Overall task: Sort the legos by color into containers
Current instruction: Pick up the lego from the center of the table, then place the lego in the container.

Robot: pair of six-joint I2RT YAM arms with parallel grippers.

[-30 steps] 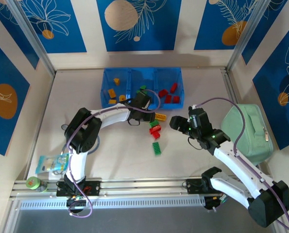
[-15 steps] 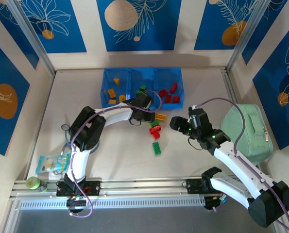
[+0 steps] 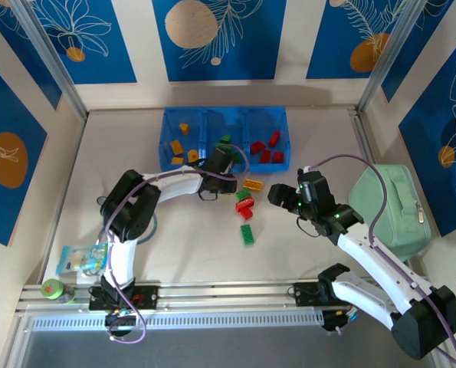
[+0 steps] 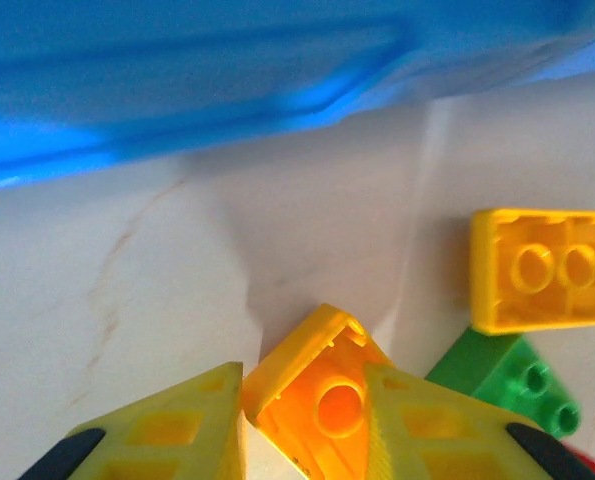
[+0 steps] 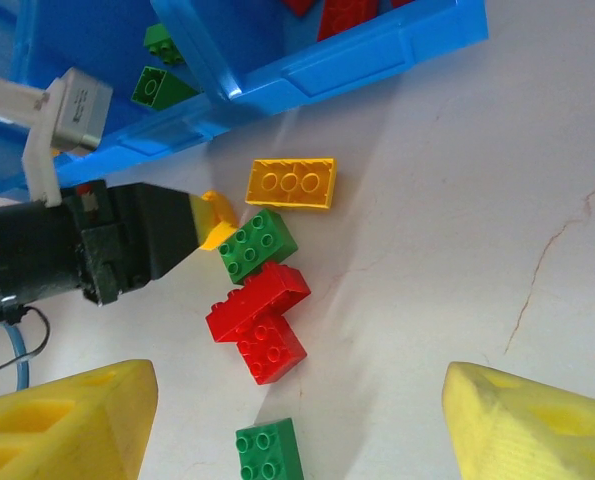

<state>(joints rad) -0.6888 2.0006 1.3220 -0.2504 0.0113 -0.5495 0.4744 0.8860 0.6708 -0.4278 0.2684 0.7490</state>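
pale, faintly veined worktop [image 3: 174,230] carries everything. nearest the arm bases lies a lone green studded plastic brick [image 5: 267,440], then two glossy red bricks [image 5: 259,315] touching each other. the right arm's jaws hang above this patch, spread wide and empty. just beyond the reds sits a second green brick [image 5: 257,243]. beside it the left arm's jaws are pinched shut on a small yellow-orange brick [image 4: 317,405], tipped on edge so its hollow underside and round inner tube face the wrist camera. a flat yellow-orange studded brick [image 4: 542,270] lies just to its right. farthest back stands the translucent blue plastic tray [image 5: 377,50] with three compartments: yellow-orange pieces in the left one, green in the middle, red on the right.

the step in hand looks like lifting the pinched brick. hard, smooth plastic held at a tilt may swivel or slip, so a slow, straight rise seems wise. it should go high enough to clear the tray's front wall before crossing to the left compartment.
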